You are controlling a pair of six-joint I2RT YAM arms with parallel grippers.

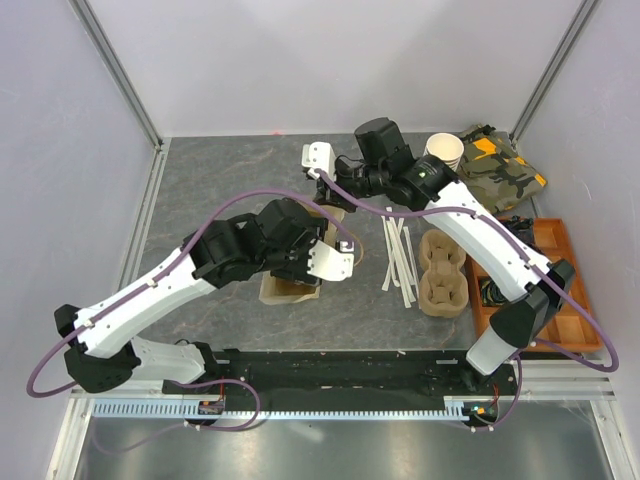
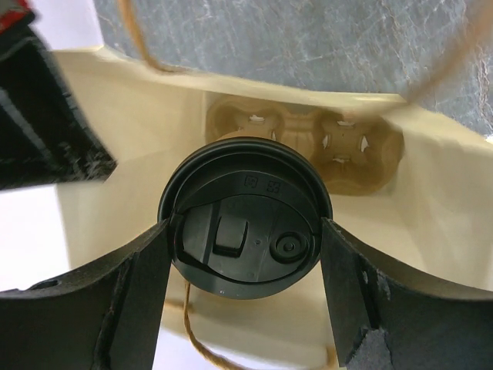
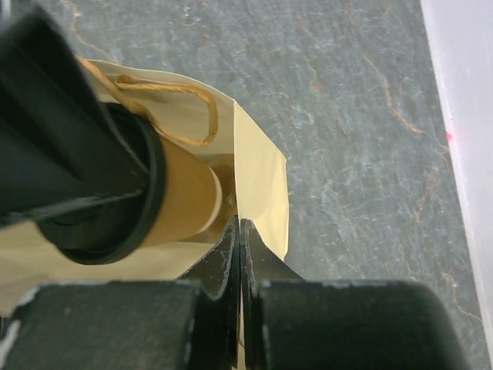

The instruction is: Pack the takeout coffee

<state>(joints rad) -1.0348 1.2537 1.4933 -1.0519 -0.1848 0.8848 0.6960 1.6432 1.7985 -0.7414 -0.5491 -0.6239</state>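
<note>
The takeout coffee, a brown paper cup [image 3: 185, 196] with a black lid [image 2: 245, 220], hangs in the mouth of an open cream paper bag [image 2: 431, 193]. My left gripper [image 2: 245, 248] is shut on it, one finger on each side of the lid. In the top view the left gripper [image 1: 300, 255] is over the bag [image 1: 283, 291] and hides the cup. A pulp cup carrier [image 2: 308, 139] lies at the bottom of the bag, beneath the cup. My right gripper [image 3: 239, 227] is shut on the bag's upper edge [image 3: 262, 177] and holds it open; it also shows in the top view [image 1: 330, 195].
Right of the bag lie white strips [image 1: 400, 255] and another pulp cup carrier [image 1: 443, 272]. A stack of lidless paper cups [image 1: 443, 150] and a camouflage pouch [image 1: 500, 160] stand at the back right. An orange tray [image 1: 560, 290] lies along the right edge.
</note>
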